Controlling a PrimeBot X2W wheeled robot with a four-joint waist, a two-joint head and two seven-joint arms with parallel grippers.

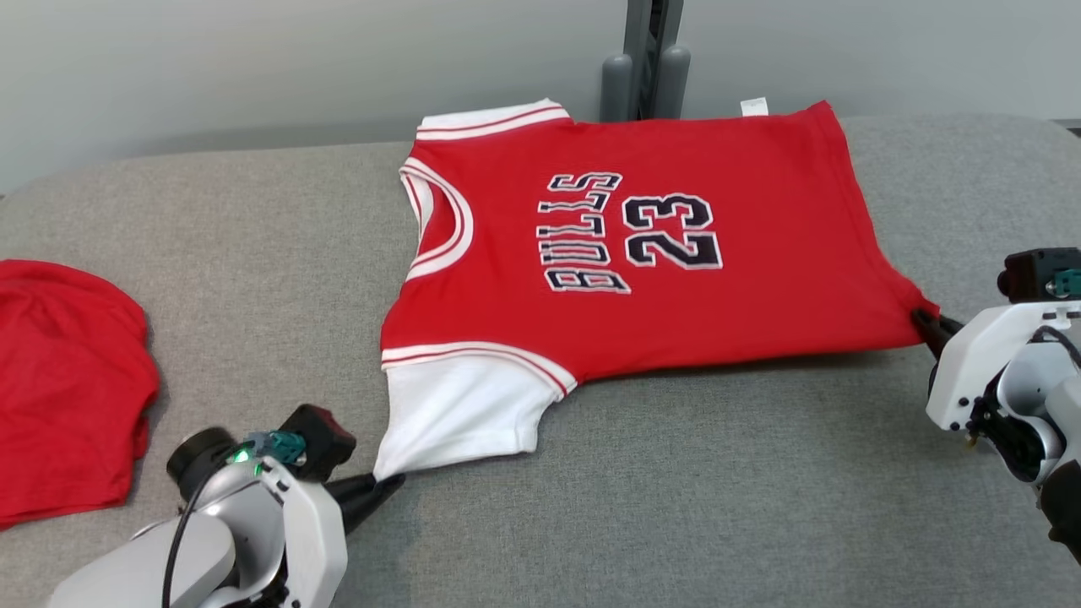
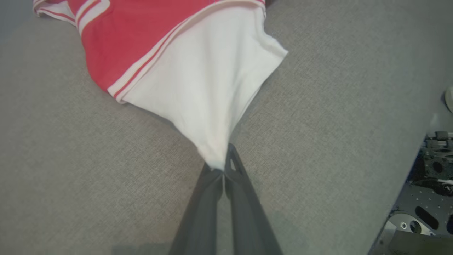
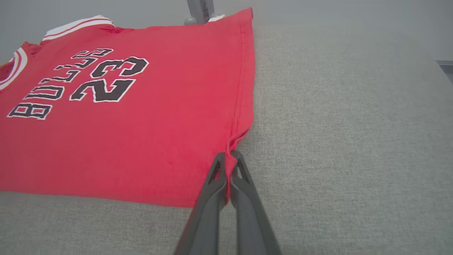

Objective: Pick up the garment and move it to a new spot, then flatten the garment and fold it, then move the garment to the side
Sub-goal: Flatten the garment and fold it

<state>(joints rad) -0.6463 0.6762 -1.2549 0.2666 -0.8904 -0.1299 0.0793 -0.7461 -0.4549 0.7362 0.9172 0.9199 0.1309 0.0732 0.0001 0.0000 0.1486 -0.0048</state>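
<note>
Across the middle and far part of the grey worktop [image 1: 718,507], spread face-up and mostly smooth: red garment [image 1: 760,279] with black "BULLS 23", white collar trim and white sleeves. Stretched by two near corners, probably to flatten before folding: left pincer [image 1: 382,487] clamped on the near sleeve [image 1: 460,414], right pincer [image 1: 922,321] pinching the hem corner [image 3: 238,139].

The jersey [image 1: 642,253] lies on the padded surface [image 1: 253,236]. Another garment [image 1: 67,380] lies left of it, a post [image 1: 646,51] behind.

The garment [image 1: 676,321] carries a white tag [image 1: 754,105] too small to read.
</note>
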